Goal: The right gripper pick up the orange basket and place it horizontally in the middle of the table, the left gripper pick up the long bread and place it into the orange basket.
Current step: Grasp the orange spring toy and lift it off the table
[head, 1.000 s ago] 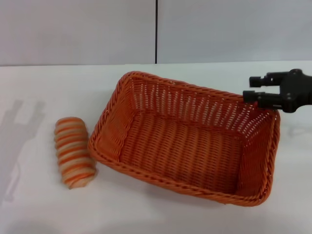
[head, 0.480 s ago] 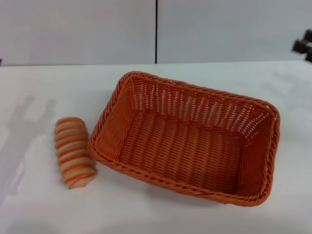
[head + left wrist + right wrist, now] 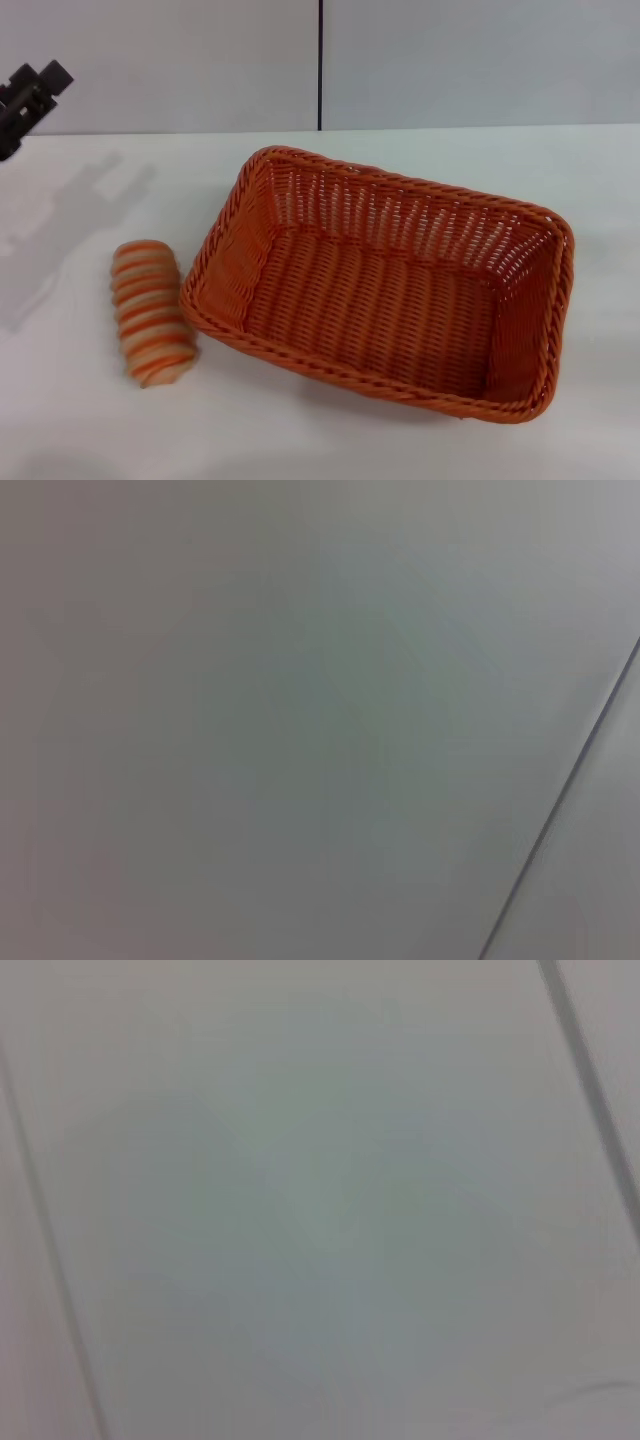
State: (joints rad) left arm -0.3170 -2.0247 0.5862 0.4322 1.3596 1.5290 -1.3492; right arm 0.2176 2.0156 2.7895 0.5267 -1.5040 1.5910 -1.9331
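A plain grey wall with one dark vertical seam backs the white desk (image 3: 330, 440) in the head view. The orange basket (image 3: 385, 285) sits about mid-desk, skewed rather than square, and it is empty. The long bread (image 3: 152, 311) lies just beside the basket's left end, not quite touching the rim as far as can be told. The left tool (image 3: 30, 92) shows at the far upper left edge, well apart from the bread; its fingers are wide open. The right tool is out of sight.

The left wrist view shows only blank grey panel with a thin seam, so it gives no help in aiming.

The right wrist view shows the same.

The likely risk: coming down on the bread so close to the rim, a finger may catch the wicker and shove the basket, or the ridged roll may slip and roll away.
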